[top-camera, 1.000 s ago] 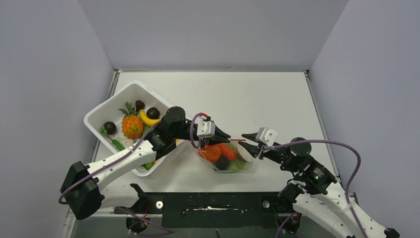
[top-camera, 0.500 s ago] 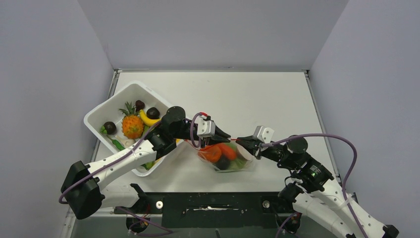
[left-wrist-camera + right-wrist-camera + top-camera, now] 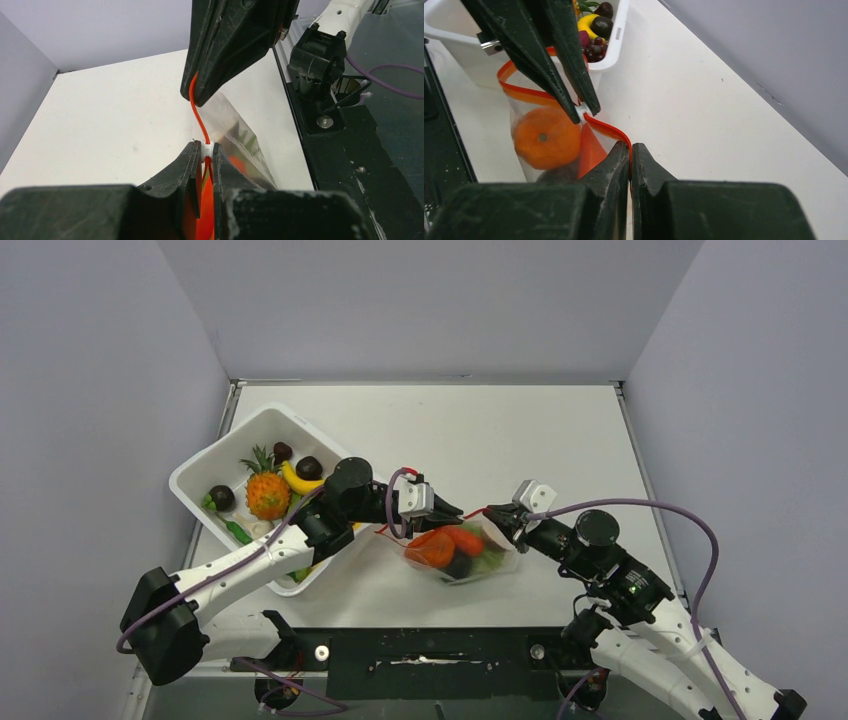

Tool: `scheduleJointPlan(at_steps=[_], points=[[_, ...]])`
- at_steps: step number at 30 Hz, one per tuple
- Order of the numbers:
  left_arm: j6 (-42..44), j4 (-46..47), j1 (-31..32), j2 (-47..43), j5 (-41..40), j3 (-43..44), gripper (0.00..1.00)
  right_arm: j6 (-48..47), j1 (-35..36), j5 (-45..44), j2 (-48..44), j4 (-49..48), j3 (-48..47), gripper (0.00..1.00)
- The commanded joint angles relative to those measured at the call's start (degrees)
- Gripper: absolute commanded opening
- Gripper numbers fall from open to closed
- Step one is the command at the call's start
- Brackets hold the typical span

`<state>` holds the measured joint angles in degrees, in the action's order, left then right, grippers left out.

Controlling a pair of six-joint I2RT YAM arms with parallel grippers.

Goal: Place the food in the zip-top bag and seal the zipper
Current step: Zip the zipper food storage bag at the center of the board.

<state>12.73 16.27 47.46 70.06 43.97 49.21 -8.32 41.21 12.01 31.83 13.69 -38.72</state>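
Observation:
The clear zip-top bag (image 3: 470, 562) hangs just above the table between my two grippers. It holds an orange (image 3: 544, 137), a carrot (image 3: 589, 150), a dark plum and something green. My left gripper (image 3: 455, 512) is shut on the white slider (image 3: 209, 148) of the red zipper (image 3: 200, 120). My right gripper (image 3: 496, 519) is shut on the red zipper strip (image 3: 606, 127) at the bag's right end, close to the slider. A short curved stretch of zipper runs between them. More food lies in the tub: a pineapple (image 3: 268, 495), a banana (image 3: 298, 480) and dark plums (image 3: 309, 467).
The white square tub (image 3: 215, 465) stands at the left, right beside the left arm and the bag; its rim shows in the right wrist view (image 3: 616, 45). The black base rail (image 3: 430, 650) runs along the near edge. Grey walls close in the table.
My right gripper has moved a little further back, and has closed on the zipper end. The bag has shifted slightly with it. The left gripper has stayed put.

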Motion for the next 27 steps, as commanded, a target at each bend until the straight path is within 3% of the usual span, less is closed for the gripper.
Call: scheduleJointPlan(at_steps=[1, 21, 27], points=[[0.18, -0.29, -0.68, -3.30, 0.13, 0.03, 0.00, 0.40, -0.93, -16.84, -0.69, -2.78, -3.38, 0.00], [0.17, -2.29, -0.88, -4.15, -2.37, 0.39, 0.00, -0.70, -2.31, -34.18, -1.70, -5.07, -2.02, 0.00], [-2.16, 1.77, -0.91, -5.02, -4.65, -1.29, 0.00, -3.15, -3.27, -37.72, -2.04, -6.74, -2.68, 0.00]])
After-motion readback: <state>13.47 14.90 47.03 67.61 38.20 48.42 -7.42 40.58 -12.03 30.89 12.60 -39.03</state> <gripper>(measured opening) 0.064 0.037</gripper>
